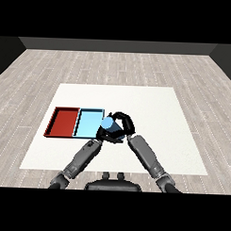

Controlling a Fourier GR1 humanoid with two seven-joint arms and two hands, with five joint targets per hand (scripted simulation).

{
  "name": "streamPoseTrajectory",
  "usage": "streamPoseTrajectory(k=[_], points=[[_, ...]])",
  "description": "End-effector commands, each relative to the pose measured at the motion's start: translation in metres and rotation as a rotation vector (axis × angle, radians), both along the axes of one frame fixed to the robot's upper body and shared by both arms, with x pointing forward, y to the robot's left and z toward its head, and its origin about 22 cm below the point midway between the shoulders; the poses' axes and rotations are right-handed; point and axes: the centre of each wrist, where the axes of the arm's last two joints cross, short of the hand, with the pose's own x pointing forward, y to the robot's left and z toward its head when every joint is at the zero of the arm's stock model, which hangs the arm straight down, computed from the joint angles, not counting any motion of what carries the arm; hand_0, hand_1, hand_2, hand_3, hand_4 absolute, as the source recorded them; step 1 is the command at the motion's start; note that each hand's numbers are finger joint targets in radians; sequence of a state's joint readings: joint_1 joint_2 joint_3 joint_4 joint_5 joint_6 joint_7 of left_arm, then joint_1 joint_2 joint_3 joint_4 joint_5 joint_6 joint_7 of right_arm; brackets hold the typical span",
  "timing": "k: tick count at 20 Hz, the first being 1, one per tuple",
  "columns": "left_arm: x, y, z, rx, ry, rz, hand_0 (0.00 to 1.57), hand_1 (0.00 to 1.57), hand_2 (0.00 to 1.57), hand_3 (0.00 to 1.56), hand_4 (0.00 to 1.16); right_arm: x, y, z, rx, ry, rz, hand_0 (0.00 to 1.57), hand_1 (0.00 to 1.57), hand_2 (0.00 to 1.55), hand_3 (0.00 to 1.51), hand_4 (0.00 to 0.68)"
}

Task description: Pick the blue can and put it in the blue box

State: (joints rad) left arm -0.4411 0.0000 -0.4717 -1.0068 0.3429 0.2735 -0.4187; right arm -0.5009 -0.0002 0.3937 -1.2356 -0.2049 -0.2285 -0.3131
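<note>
Right robot hand [123, 121] curls round the blue can [106, 123], at the blue tray [88, 122] right rim; left robot hand [106, 136] hidden beneath, fingers untellable; red tray [63, 121] alongside toward the bench [150, 109] left edge.

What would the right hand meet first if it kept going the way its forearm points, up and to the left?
Probably the blue tray. The right hand is curled round the blue can at that tray's right edge, so the tray lies next in line. Whether the can sits above the rim is unclear.
</note>
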Motion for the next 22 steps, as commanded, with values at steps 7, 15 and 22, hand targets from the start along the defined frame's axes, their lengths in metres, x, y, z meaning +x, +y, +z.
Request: streamPoseTrajectory(k=[7, 15, 22], points=[[0.001, -0.009, -0.002, 0.0, -0.021, -0.003, 0.0, 0.0, 0.0, 0.0, 0.1, 0.002, 0.023, 0.022, -0.06, -0.009, 0.043, 1.36, 1.36, 1.44, 1.4, 0.615], [-0.009, -0.005, 0.003, 0.259, -0.134, 0.052, 0.32, 0.32, 0.52, 0.17, 0.0, -0.023, 0.037, -0.008, -0.01, 0.0, 0.092, 1.47, 1.47, 1.47, 1.4, 0.596], [-0.005, -0.015, 0.003, 0.144, -0.099, 0.163, 0.45, 0.45, 0.65, 0.35, 0.72, -0.027, 0.05, 0.002, -0.014, -0.021, 0.121, 1.45, 1.45, 1.45, 1.4, 0.598]])
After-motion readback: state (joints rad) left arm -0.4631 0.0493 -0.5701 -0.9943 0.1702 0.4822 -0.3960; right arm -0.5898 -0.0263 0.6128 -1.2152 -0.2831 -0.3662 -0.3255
